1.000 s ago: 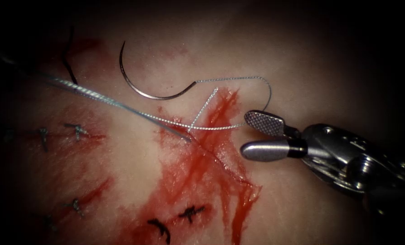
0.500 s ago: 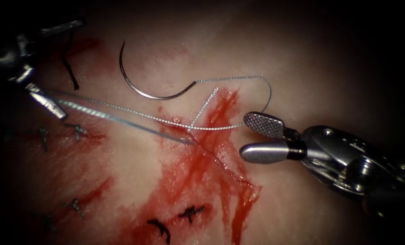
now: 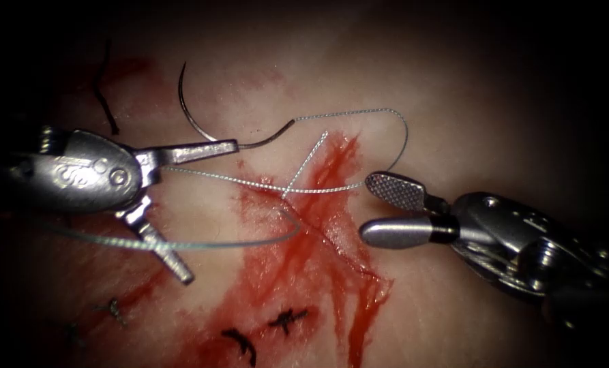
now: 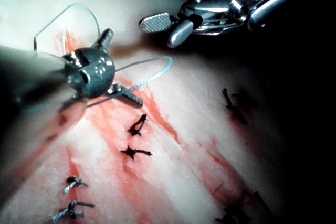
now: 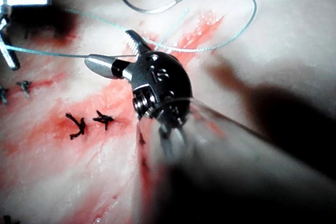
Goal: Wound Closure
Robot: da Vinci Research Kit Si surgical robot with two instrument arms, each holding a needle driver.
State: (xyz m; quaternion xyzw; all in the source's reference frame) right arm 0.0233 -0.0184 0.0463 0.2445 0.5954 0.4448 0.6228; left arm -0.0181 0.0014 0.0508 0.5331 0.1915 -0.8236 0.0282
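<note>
The curved needle (image 3: pixel 185 109) lies free on the tissue, up and left of the cut (image 3: pixel 318 225), not in the tissue; it also shows as needle (image 5: pixel 142 6). Its thread (image 3: pixel 345 112) loops right, comes back across the cut and sags leftward in a slack curve. My left tool (image 3: pixel 211 211) sits left of the cut with jaws spread wide and nothing in them; the upper jaw covers part of the needle's curve, and the thread runs between them. The left tool (image 4: pixel 118 66) looks the same. My right tool (image 3: pixel 365 204), right of the cut, is open and empty, as is right tool (image 5: pixel 107 47).
Tied dark stitches (image 3: pixel 287 319) lie low on the cut, and others (image 3: pixel 113 310) sit further left. A short thread end (image 3: pixel 311 160) sticks up at the cut. A dark thread scrap (image 3: pixel 103 88) lies at the upper left. Red fluid covers the cut.
The left tool has come in from the far left towards the cut and spread its jaws wide. The strand that ran taut to the left now sags. The right tool barely moved.
</note>
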